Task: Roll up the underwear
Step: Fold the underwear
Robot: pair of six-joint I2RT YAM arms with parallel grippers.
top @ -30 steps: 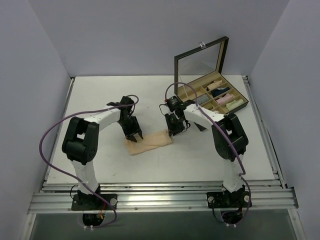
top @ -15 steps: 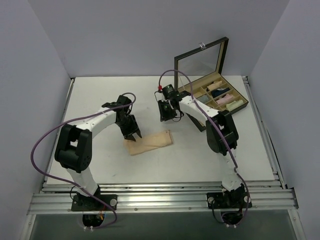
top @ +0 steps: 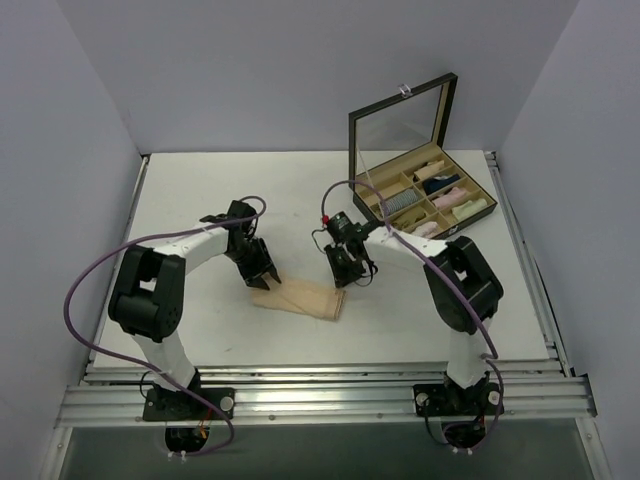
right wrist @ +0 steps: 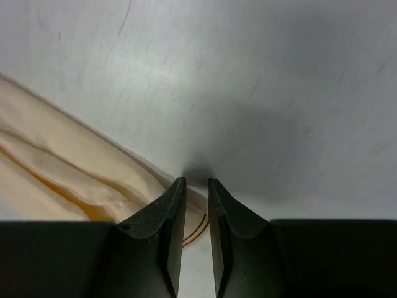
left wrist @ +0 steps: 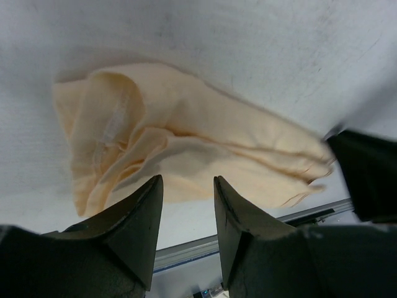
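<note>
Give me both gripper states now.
Left gripper: open, nothing held, over the underwear.
Right gripper: jaws nearly together at the underwear's edge; grip cannot be told.

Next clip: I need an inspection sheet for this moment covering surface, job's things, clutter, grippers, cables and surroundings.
Surface: white table, no spills or marks seen.
Job's things: underwear lies mid-table, loosely folded and creased, not rolled.
Clutter: open box at far right, lid up, its compartments holding cloth rolls.
Grippers: left gripper open over the underwear's left end; right gripper at its right edge, jaws nearly together, grip unclear.
Cables: purple cables loop along both arms, off the cloth.
Surroundings: plain grey walls; metal rail at the near edge.
</note>
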